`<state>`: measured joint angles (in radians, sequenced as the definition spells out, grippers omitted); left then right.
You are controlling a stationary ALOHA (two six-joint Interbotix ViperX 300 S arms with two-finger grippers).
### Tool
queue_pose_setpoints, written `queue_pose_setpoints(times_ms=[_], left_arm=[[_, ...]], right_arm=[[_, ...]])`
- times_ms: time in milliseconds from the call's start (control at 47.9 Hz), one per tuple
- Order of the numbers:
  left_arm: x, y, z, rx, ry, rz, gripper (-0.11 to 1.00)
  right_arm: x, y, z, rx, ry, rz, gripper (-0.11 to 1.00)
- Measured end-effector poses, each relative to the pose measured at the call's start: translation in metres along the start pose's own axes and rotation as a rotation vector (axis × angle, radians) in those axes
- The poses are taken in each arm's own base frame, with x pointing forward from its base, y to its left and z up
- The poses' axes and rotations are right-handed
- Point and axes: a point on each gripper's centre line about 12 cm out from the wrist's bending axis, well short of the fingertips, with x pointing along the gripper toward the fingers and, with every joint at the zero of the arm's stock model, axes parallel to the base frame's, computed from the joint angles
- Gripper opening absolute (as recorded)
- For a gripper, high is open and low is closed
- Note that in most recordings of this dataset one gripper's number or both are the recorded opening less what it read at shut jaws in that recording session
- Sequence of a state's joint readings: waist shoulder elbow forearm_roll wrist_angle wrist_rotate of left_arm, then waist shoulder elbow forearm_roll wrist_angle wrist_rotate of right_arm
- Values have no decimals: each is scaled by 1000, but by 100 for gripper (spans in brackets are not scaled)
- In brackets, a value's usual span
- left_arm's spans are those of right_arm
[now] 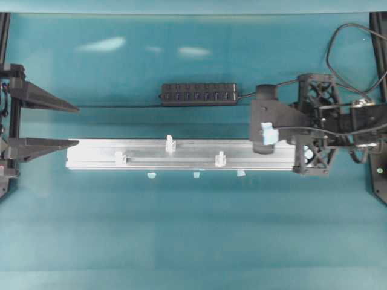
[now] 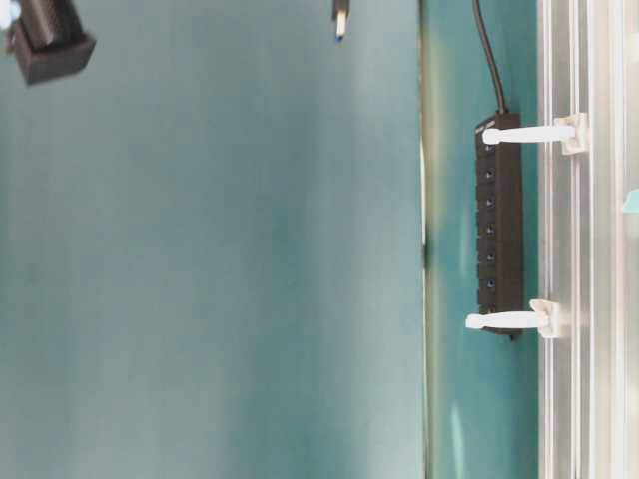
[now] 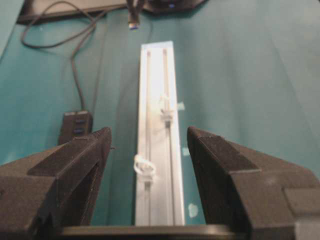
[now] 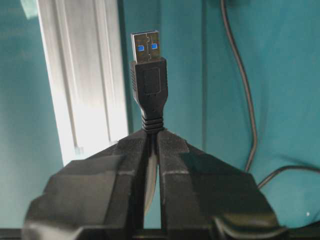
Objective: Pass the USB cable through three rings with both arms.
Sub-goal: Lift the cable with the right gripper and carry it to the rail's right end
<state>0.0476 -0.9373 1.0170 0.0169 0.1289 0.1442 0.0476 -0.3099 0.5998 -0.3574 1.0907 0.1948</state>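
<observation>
The USB cable's black plug (image 4: 149, 75) sticks up out of my right gripper (image 4: 152, 135), which is shut on the cord just below the plug. The metal tip points along the table beside the silver rail (image 4: 85, 90). In the overhead view the right arm hangs over the rail's right end and the cord (image 1: 336, 37) loops behind it. The three rings (image 1: 170, 144) (image 1: 120, 158) (image 1: 221, 159) stand upright on the rail (image 1: 97, 151). My left gripper (image 1: 78, 127) is open at the rail's left end, facing down its length, with nothing between its fingers (image 3: 80, 165).
A black multi-port hub (image 1: 198, 94) lies behind the rail, parallel to it. Small pale tape bits (image 1: 151, 175) (image 1: 196, 174) (image 1: 240, 173) sit on the teal tabletop just in front of the rail. Black frame posts stand at both side edges.
</observation>
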Motion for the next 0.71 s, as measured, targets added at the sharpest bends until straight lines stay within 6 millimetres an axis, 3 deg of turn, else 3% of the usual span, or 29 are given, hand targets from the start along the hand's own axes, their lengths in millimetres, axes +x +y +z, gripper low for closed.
queue_pose_setpoints(times_ms=[334, 709], left_arm=[[1, 1, 0, -2, 2, 3, 69], [2, 3, -1, -5, 7, 14, 69]], right_arm=[[0, 3, -36, 17, -16, 20, -9], [35, 30, -38, 22, -25, 129, -9]])
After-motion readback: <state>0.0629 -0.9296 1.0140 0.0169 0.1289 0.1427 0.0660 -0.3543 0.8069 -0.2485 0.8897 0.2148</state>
